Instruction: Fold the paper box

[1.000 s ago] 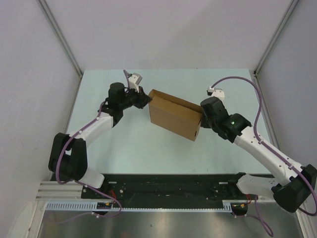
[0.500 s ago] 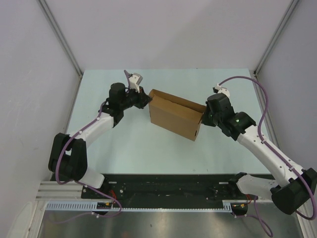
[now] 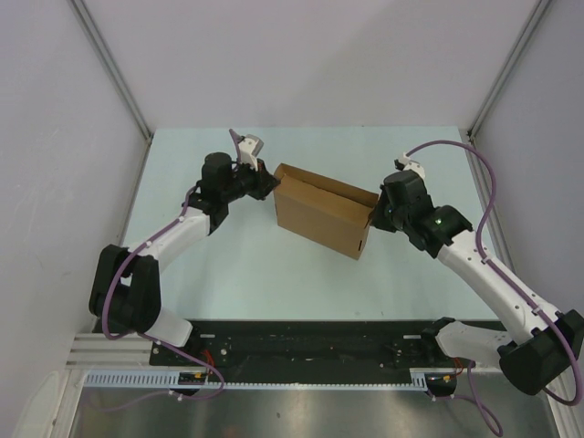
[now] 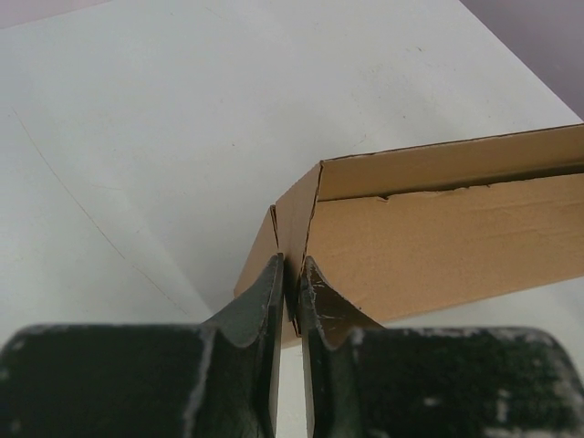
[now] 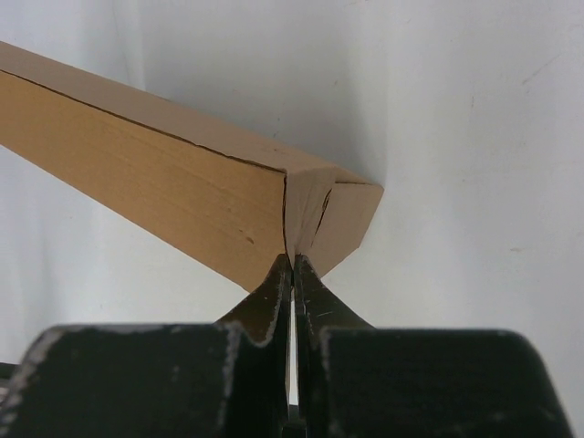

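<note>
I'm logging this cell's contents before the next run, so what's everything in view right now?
box: one, brown, mid-table, held between the two grippers
table: one, pale green, under the box
walls: three, light grey, at the table's left, far and right sides
rail: one, black, along the near edge, carrying the arm bases
cables: two, purple, one running along each arm
arms: two, white and black, reaching in from the near edge
left gripper: one, black, shut on the box's left end
right gripper: one, black, shut, tips at the box's right corner
</note>
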`<state>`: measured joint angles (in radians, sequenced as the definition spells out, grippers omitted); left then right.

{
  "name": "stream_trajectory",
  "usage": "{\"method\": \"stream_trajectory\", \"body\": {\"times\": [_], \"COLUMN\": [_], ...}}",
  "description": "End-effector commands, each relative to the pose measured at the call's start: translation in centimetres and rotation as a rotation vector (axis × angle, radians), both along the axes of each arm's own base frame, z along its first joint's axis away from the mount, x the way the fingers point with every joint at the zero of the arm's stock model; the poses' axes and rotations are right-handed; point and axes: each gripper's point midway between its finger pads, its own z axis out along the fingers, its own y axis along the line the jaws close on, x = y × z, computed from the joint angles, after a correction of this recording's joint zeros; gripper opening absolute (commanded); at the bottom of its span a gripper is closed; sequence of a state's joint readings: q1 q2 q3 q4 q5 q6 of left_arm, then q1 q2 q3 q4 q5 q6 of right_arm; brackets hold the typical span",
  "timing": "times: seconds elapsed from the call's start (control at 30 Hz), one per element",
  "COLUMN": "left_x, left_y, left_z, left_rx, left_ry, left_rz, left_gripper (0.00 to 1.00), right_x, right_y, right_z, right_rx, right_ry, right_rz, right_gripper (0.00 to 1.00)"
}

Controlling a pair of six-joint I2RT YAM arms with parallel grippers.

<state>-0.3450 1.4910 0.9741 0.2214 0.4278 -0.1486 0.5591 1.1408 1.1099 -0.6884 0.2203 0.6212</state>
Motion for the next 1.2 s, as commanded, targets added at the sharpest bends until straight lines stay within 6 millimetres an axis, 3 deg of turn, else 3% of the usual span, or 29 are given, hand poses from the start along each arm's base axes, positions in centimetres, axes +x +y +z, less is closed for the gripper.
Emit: {"method": "stream_trajectory", "body": {"times": [0.0, 0.27, 0.7, 0.93, 1.17], "left_x": [-0.8, -0.8, -0.8, -0.7, -0.3], "left_y": [-0.6, -0.8, -0.8, -0.8, -0.6], "left_z": [1.3, 1.3, 1.7, 1.8, 2.6], "left_rx": [0.003, 0.007, 0.004, 0.006, 0.004], "left_ry": [-0.037, -0.039, -0.039, -0.036, -0.048], "left_rz": [-0.03, -0.032, -0.03, -0.03, -0.012], "left_gripper": [0.14, 0.14, 0.14, 0.15, 0.26], "right_x": [0.7, 0.8, -0.8, -1.8, -2.0], "right_y": [1.3, 1.1, 1.9, 1.3, 0.9], "right_z": [1.5, 1.2, -1.1, -2.9, -3.3], "right_rx": [0.098, 0.092, -0.038, -0.084, -0.099], "right_ry": [-0.037, -0.027, -0.002, 0.019, 0.016], "right_rz": [0.013, 0.006, 0.035, 0.036, 0.037], "right_gripper": [0.0, 0.0, 0.0, 0.0, 0.0]}}
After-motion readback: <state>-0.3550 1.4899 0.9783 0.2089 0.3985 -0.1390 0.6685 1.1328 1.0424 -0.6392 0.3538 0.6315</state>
